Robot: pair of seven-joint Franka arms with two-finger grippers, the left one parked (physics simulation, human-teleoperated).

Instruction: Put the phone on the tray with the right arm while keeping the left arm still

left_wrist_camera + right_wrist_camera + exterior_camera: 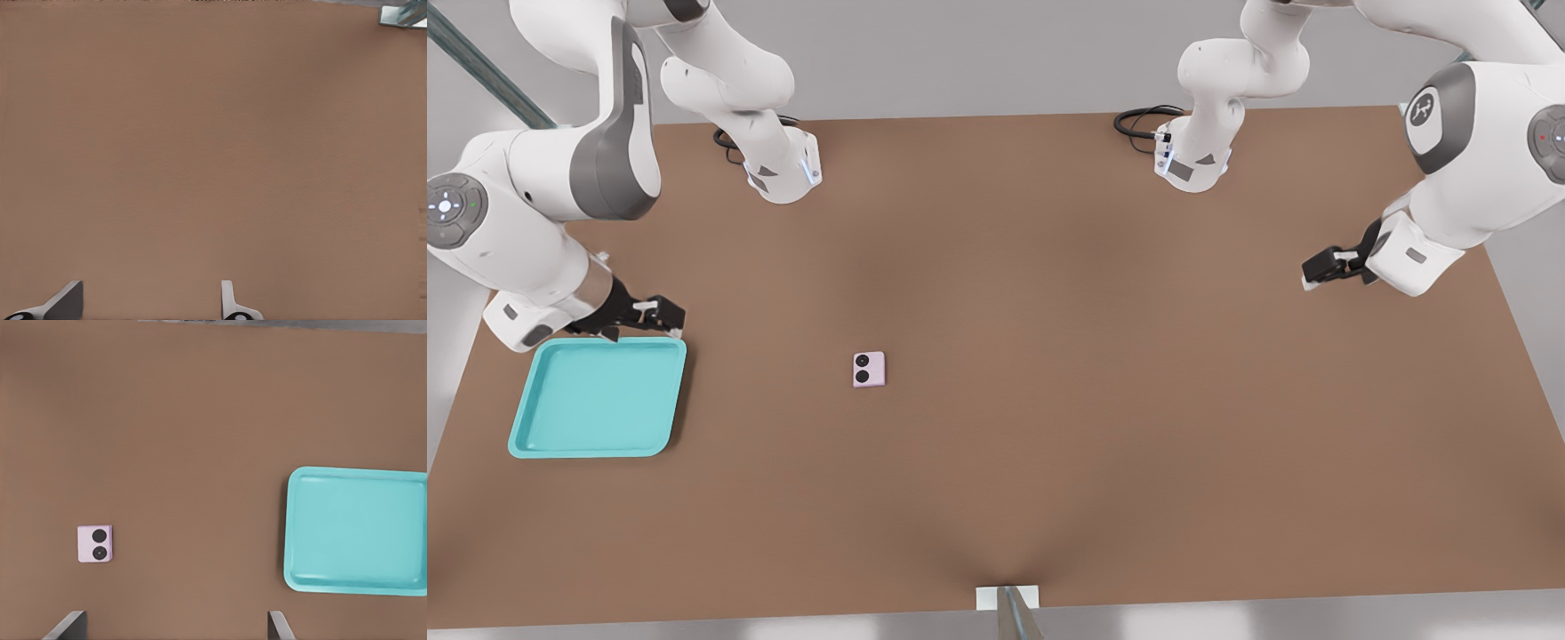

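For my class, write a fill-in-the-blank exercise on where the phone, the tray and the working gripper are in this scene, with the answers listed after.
1. The pink phone lies on the brown ____, not in the tray.
2. The turquoise tray holds ____.
3. In the front view, the phone lies to the ____ of the tray.
4. The right arm's gripper hovers at the tray's far edge with its fingers ____.

Missing words: table; nothing; right; open
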